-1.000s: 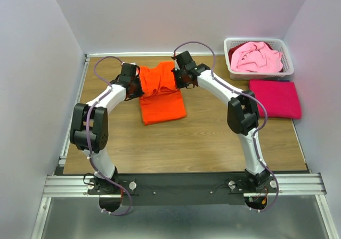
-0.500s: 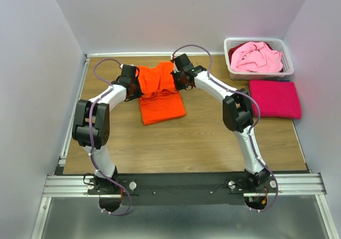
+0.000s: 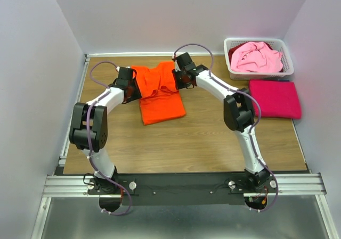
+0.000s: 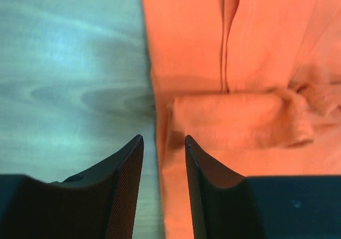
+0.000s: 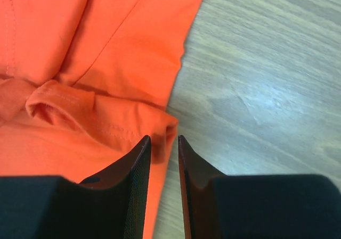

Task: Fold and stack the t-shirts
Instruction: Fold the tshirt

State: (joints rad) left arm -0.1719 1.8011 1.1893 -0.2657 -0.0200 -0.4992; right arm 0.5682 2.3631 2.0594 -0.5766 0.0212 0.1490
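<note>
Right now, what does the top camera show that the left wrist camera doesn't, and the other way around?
Only the top view: the pale pink shirt in the white basket, the folded magenta shirt on the table in front of it, and the right gripper. Only the left wrist view: the left gripper with its fingers parted, the cloth's edge showing between them, and a rolled fold close by. Both: the orange shirt on the wooden table.
</note>
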